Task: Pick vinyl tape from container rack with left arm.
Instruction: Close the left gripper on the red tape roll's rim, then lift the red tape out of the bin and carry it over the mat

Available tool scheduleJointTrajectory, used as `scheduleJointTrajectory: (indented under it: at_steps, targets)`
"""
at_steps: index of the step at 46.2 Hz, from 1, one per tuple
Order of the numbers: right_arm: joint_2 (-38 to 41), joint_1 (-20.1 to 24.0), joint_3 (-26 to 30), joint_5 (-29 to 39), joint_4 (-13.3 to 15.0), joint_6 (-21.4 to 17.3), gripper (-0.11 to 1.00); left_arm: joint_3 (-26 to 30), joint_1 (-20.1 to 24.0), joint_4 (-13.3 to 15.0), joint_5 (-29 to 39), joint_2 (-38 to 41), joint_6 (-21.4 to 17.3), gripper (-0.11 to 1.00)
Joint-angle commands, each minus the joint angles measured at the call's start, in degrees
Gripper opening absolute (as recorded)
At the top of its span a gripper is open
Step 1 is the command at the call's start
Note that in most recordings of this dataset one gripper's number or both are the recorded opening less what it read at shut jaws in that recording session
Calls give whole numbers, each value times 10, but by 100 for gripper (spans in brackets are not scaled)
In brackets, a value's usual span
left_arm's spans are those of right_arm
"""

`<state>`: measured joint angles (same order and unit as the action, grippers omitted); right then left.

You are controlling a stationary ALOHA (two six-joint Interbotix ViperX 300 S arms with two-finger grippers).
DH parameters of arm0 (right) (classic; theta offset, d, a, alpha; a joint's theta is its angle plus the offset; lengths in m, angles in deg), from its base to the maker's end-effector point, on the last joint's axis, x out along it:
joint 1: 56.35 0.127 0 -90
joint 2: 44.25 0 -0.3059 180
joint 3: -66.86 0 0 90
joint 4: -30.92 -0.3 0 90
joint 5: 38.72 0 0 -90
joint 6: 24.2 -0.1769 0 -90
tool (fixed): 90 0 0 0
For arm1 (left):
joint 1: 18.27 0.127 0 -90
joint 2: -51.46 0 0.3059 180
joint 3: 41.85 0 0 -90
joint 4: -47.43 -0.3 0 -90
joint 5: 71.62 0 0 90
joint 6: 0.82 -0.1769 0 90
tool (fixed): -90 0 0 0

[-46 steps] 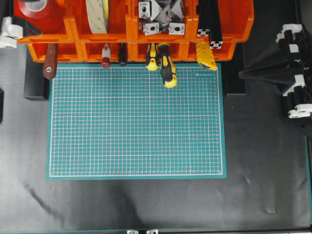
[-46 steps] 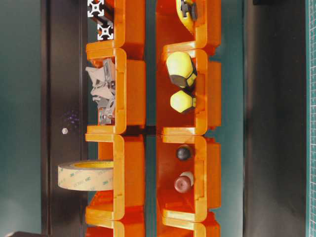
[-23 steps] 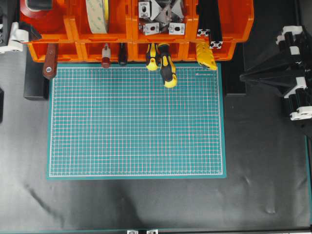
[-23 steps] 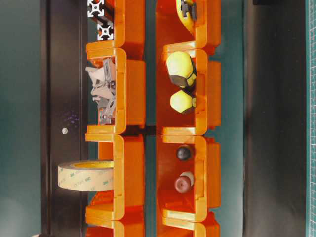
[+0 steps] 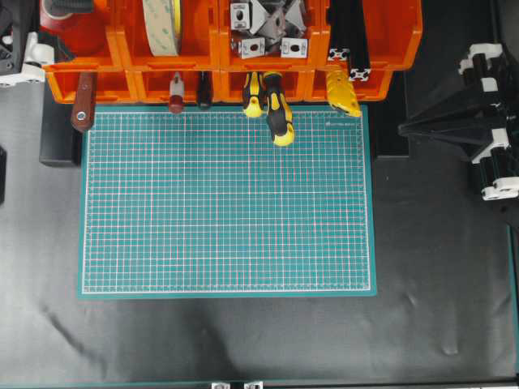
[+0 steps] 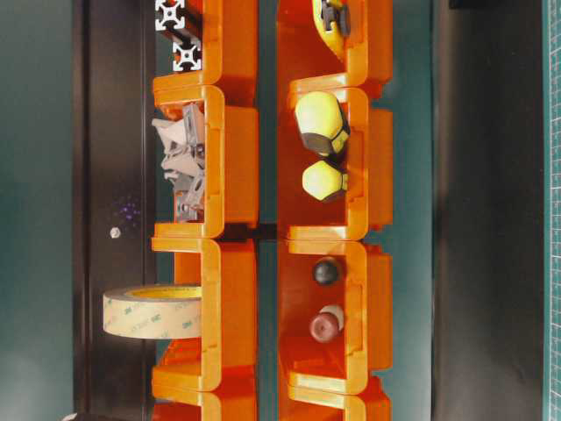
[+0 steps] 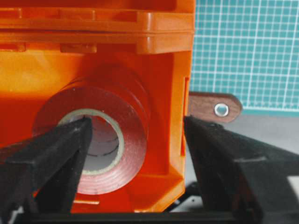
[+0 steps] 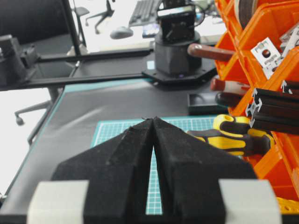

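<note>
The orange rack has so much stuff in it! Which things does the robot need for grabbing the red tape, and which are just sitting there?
Needed:
- vinyl tape
- container rack
- left gripper, open at the bin

Just sitting there:
- beige tape roll
- yellow screwdrivers
- metal brackets
- cutting mat
- right gripper, shut

Vinyl tape (image 7: pixel 122 140): glossy red roll, pale core ring, lying flat with its hole facing up. Sits in container rack (image 7: pixel 154 70), bright orange; rack's bin at 11 o'clock overhead.

Orange bin wall (image 7: pixel 180 112) between claw fingers (image 7: pixel 56 154).
</note>
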<state>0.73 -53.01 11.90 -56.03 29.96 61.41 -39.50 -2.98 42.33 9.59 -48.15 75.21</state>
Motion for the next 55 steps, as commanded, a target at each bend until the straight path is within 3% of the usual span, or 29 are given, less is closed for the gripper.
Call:
scheduleJointTrajectory:
  at_steps: [1, 6, 15, 23, 30, 35, 41, 44, 49, 55]
  targets:
    - [5, 1, 19, -7, -1, -1, -1, 6, 4, -2, -2, -4, -1, 72]
    - [5, 1, 18, -8, -1, -1, -1, 8, 4, -2, -4, -4, -2, 57]
    - [5, 1, 19, -8, -1, -1, -1, 17, 8, -2, -11, -4, -11, 20]
    - [5, 1, 20, -9, -1, -1, -1, 55, 8, -2, -2, -4, -27, 19]
    - [5, 1, 19, -11, -1, -2, -1, 125, -11, -1, 44, 5, -18, 19]
    - [5, 1, 19, -11, -1, -1, -1, 178, -62, -1, 80, 21, 5, 19]
    - [5, 1, 19, -11, -1, -1, -1, 217, -139, -1, 77, 40, 68, 19]
    - [5, 1, 19, -11, -1, -1, -1, 211, -176, -1, 49, 45, 105, 19]
    - [5, 1, 19, -11, -1, -1, -1, 171, -226, 0, -40, 46, 135, 19]
    - [4, 1, 19, -7, -1, -2, -1, 69, -274, 1, -174, 45, 151, 19]
